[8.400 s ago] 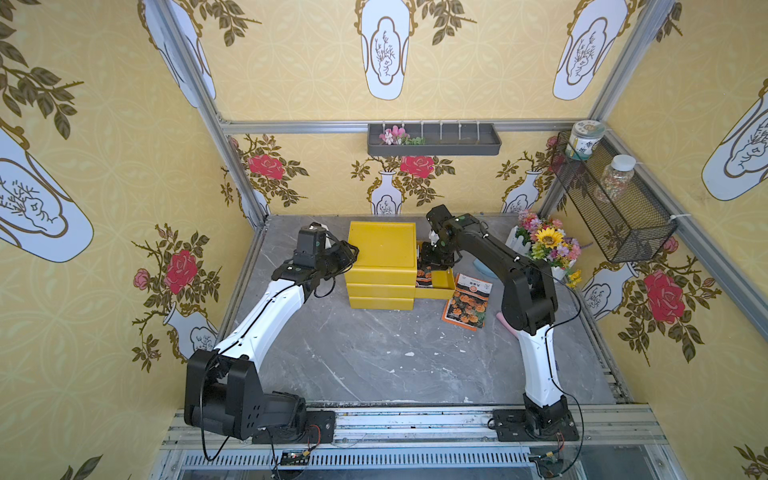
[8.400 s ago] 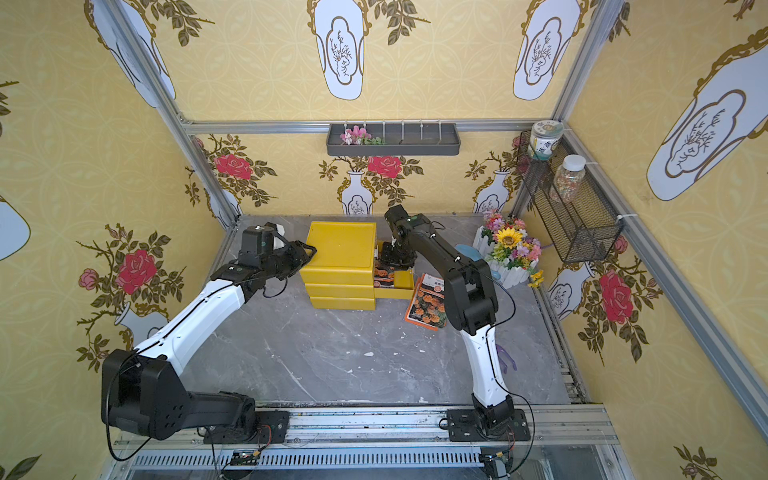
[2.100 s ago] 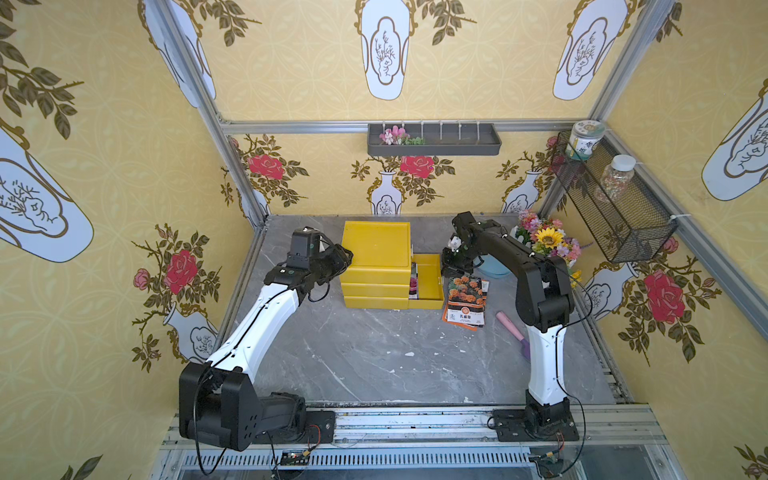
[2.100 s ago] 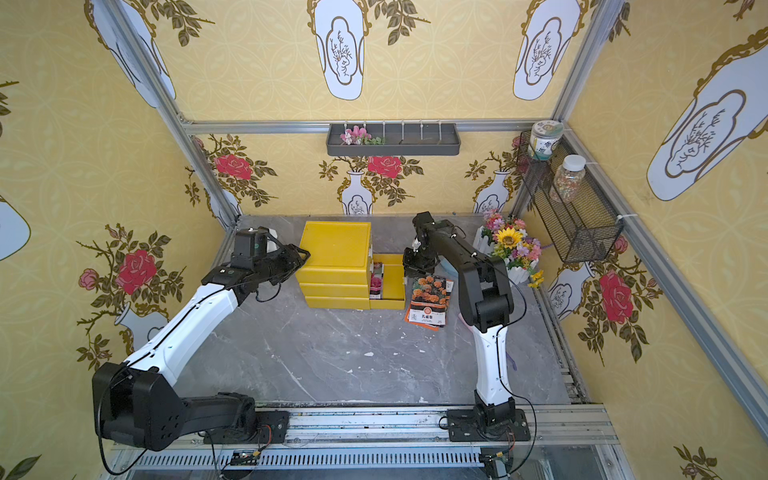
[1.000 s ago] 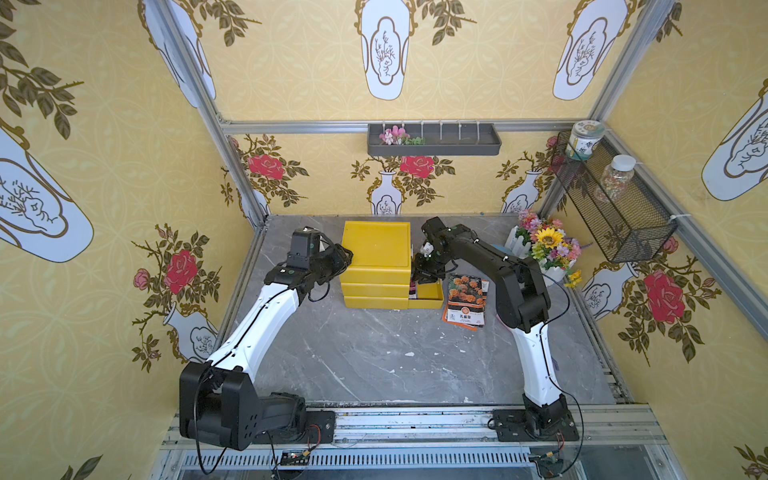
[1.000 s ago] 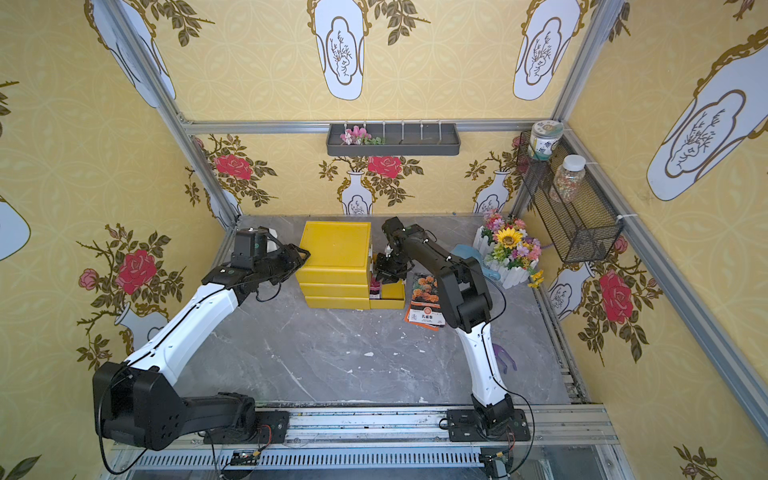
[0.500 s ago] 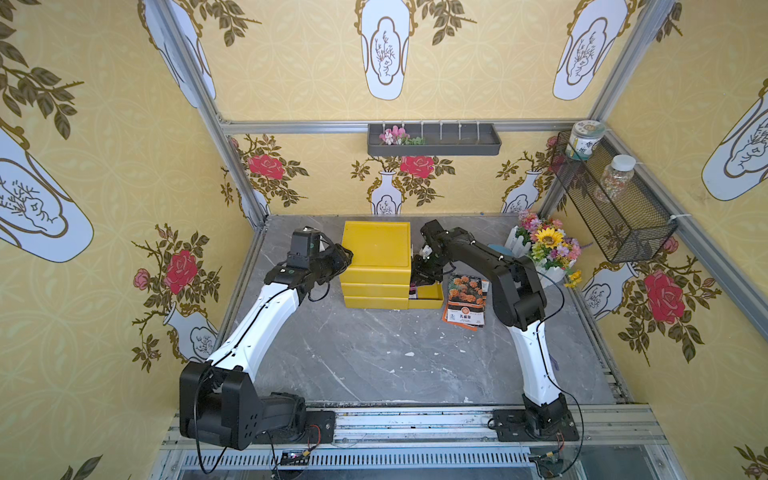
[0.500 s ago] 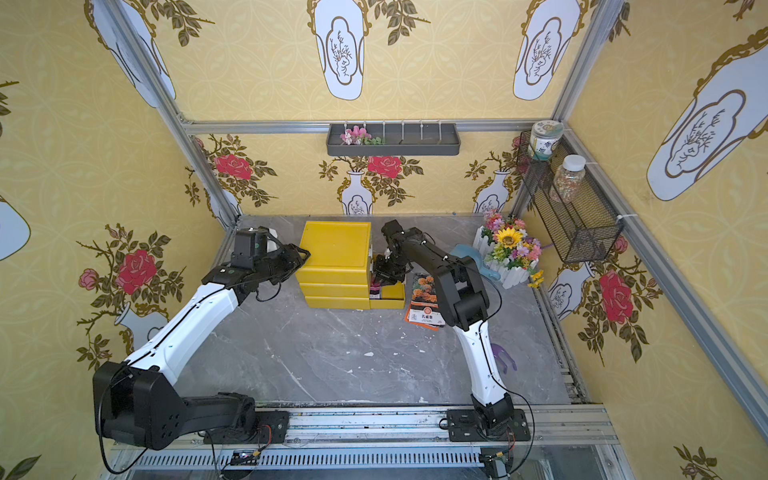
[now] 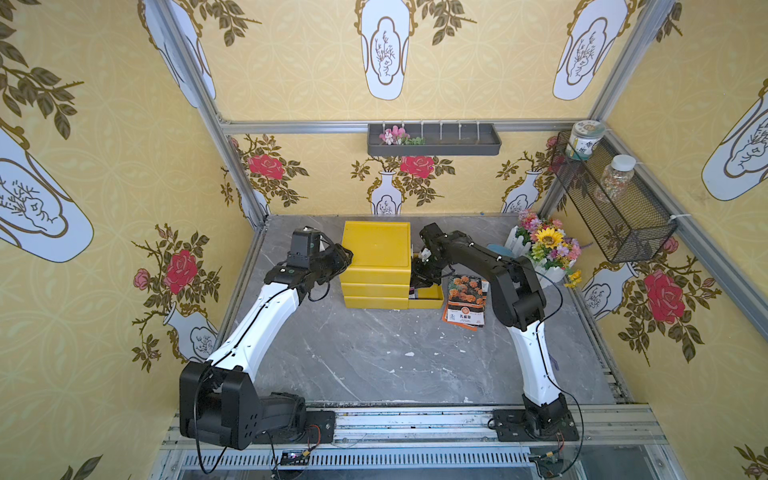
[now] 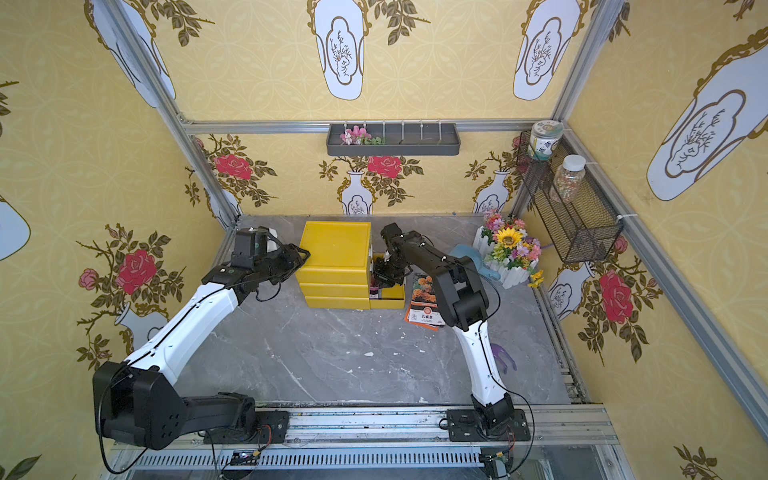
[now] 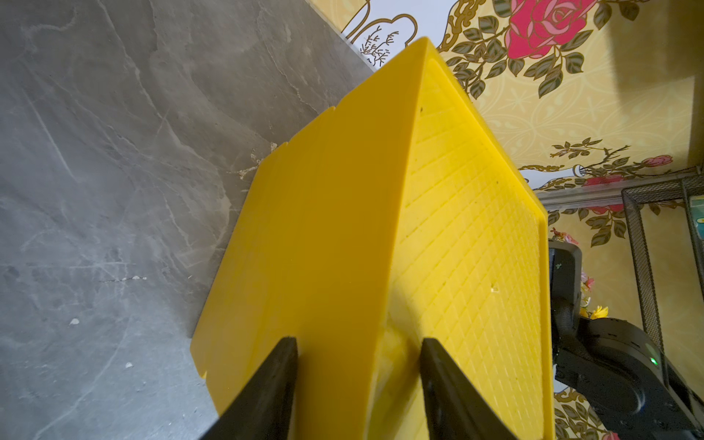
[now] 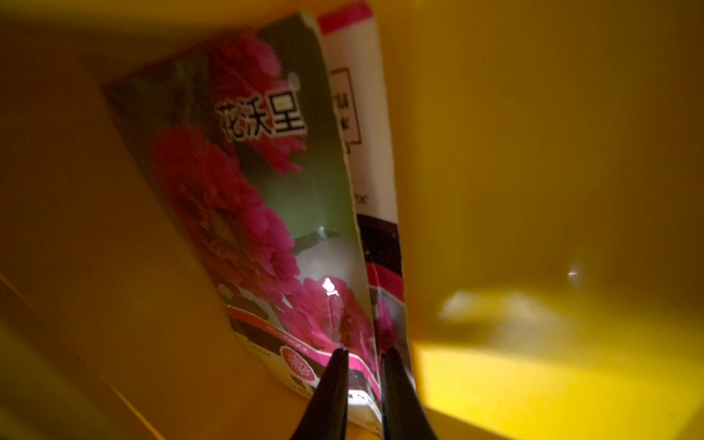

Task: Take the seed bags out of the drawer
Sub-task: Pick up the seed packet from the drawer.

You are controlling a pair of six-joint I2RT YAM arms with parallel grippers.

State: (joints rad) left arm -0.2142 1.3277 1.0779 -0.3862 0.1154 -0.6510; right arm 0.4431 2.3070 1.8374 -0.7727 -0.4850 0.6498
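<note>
The yellow chest [image 9: 376,249] stands at the back of the table, with the drawer [image 9: 428,302] pulled out to its right. My right gripper [image 9: 420,277] reaches down into the drawer. In the right wrist view it [image 12: 364,362] is shut on the lower edge of a seed bag [image 12: 251,213] with pink-red blooms. A second seed bag [image 12: 365,114], white back showing, stands right behind it. More seed bags [image 9: 466,299], marigold front up, lie on the table just right of the drawer. My left gripper [image 11: 358,343] is shut on the chest's upper left edge.
A white fence pot of flowers [image 9: 544,249] and a blue scoop [image 10: 469,257] stand right of the drawer. A purple hand rake [image 10: 503,357] lies near my right arm's base. A wire basket [image 9: 615,208] hangs on the right wall and a grey shelf [image 9: 434,141] on the back wall.
My right gripper came back from the bags on the table into the drawer, and its jaws have narrowed onto the pink-red seed bag. The left arm has not moved.
</note>
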